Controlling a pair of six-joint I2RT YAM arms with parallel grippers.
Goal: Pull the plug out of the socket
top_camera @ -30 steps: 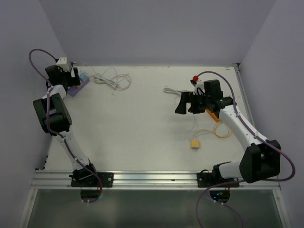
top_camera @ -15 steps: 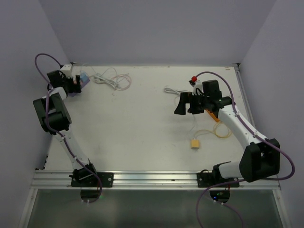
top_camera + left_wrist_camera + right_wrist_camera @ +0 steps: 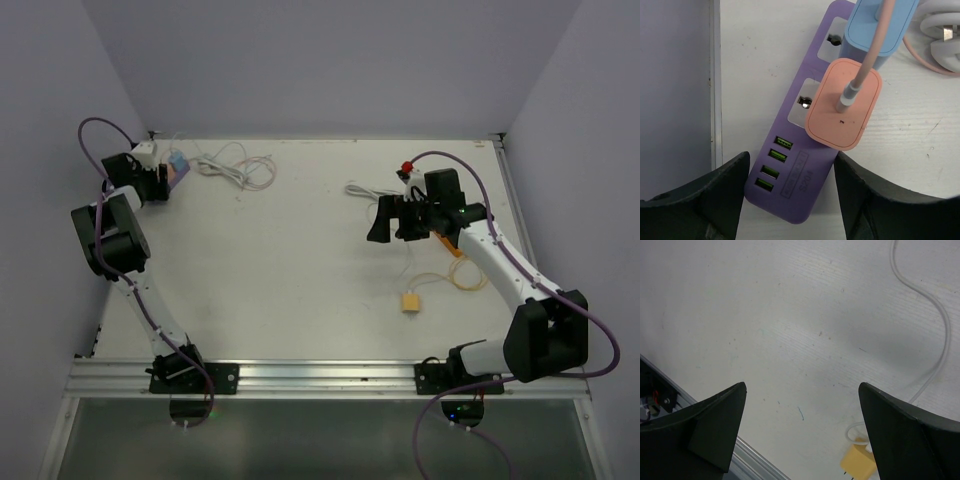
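Note:
A purple power strip (image 3: 795, 185) lies at the table's far left corner (image 3: 178, 170), with a pink plug (image 3: 842, 110) and a blue plug (image 3: 880, 25) seated in its sockets. My left gripper (image 3: 791, 156) has closed on the strip. Its fingers (image 3: 720, 195) straddle the strip's USB end, against both sides, just below the pink plug. In the top view the left gripper (image 3: 158, 180) sits over that corner. My right gripper (image 3: 390, 218) is open and empty above the right-middle of the table (image 3: 802, 385).
White coiled cables (image 3: 235, 170) run right from the strip. A yellow plug (image 3: 410, 302) with its thin cable lies below the right gripper. An orange piece (image 3: 447, 243) sits under the right arm. The side wall (image 3: 675, 75) stands close left of the strip.
My left gripper has lowered over the strip's near end. The right arm has barely moved.

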